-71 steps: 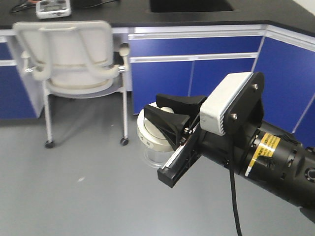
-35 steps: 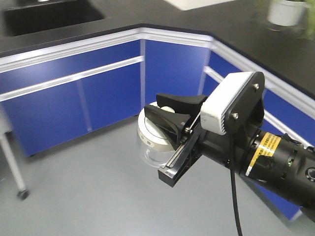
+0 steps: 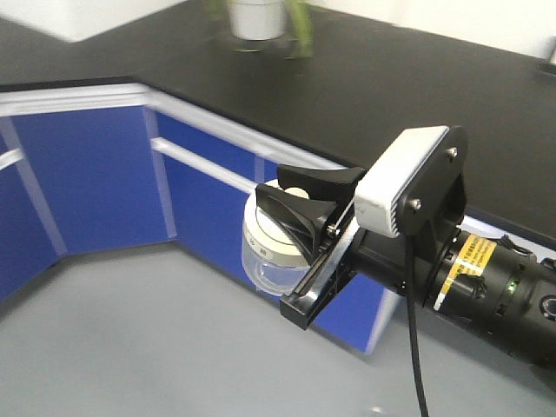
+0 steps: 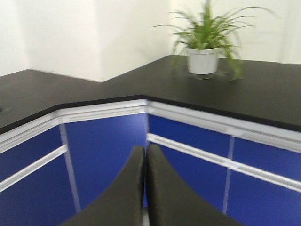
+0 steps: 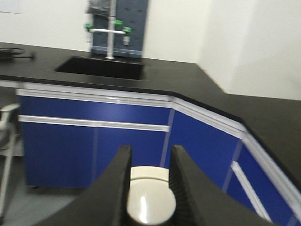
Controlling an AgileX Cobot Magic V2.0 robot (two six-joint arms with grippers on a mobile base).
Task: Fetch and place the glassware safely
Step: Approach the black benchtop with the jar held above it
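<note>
Two black fingers of the right gripper [image 3: 271,187] are pinched on the jar [image 3: 271,252], one on each side of the knob on its cream-white lid [image 5: 149,200]. From the right wrist camera I see the lid sitting low between the fingers, well back from their tips, with both inner faces against its knob. On the front camera the clear glass body hangs below the fingers, and the knob on top of the lid shows between them. The jar is off the ground, above the grey floor [image 3: 122,347], in front of the blue cabinet doors [image 3: 95,174] and lower than the black counter [image 3: 391,95].

My left gripper [image 4: 145,149] has its fingers pressed together with nothing between them. It faces the counter corner, where a potted plant [image 4: 203,59] stands. A sink [image 5: 101,68] shows behind the right gripper.
</note>
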